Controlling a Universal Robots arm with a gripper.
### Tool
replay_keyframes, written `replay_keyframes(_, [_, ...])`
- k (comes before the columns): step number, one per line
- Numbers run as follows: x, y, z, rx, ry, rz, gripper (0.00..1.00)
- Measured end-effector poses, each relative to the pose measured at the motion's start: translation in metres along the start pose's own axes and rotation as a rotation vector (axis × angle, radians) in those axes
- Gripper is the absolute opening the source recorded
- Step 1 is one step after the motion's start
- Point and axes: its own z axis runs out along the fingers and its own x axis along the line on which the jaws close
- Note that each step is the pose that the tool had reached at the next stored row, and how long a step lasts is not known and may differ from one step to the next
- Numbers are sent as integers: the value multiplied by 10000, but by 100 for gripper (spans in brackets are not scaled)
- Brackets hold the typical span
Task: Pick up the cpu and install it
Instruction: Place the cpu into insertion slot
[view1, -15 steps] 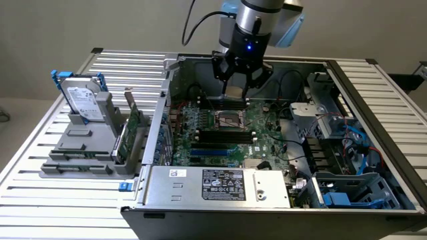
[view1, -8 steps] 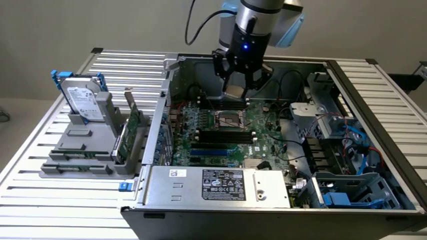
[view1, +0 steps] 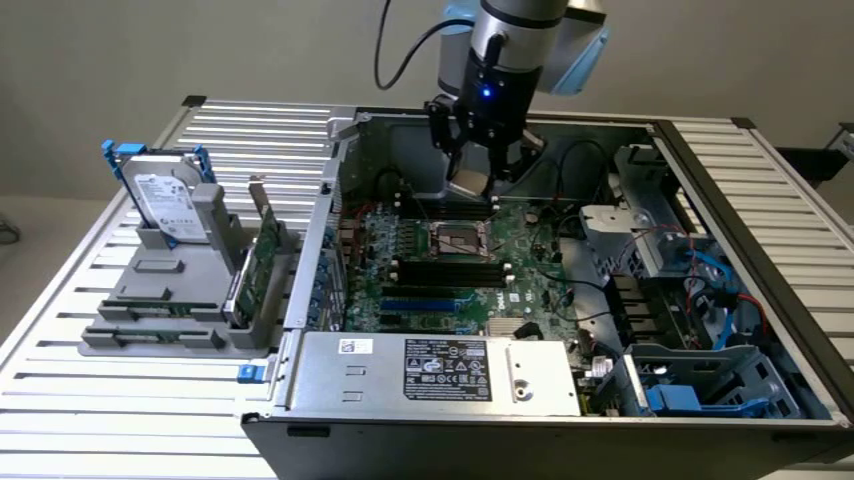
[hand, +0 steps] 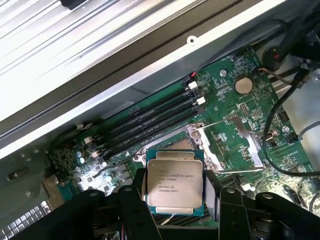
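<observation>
Cpu (hand: 174, 176) is clamped in the hand (hand: 174, 192), silver lid with printed text facing the wrist camera, green rim showing at its edges. One black finger (hand: 132, 200) presses one side of the chip and a second sits on the opposite side, so the hand is closed on the cpu, not spread free. In the exterior view the hand (view1: 478, 165) hangs in the upper centre of the frame, inside the open computer case (view1: 747, 200), and the cpu (view1: 470, 184) shows as a small pale tilted plate between the fingers. It is in the air above the motherboard (view1: 534, 285), not touching it. The socket (view1: 458, 240) lies just below the hand in the frame, dark square with a metal frame. In the wrist view the socket (hand: 172, 146) sits right behind the held chip, and its load frame (hand: 240, 145) is swung open beside it. Black memory slots (hand: 150, 122) run next to the socket. Hard drive (view1: 167, 205) with blue handles stands upright in a grey rack at the exterior view's left, on the slatted surface (view1: 80, 400), well apart from the hand. Power supply (view1: 434, 368) at lower centre.
</observation>
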Motion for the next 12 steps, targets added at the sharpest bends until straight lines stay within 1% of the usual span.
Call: replay_keyframes(12, [-3, -1, 24, -249, -54, 2159, 55])
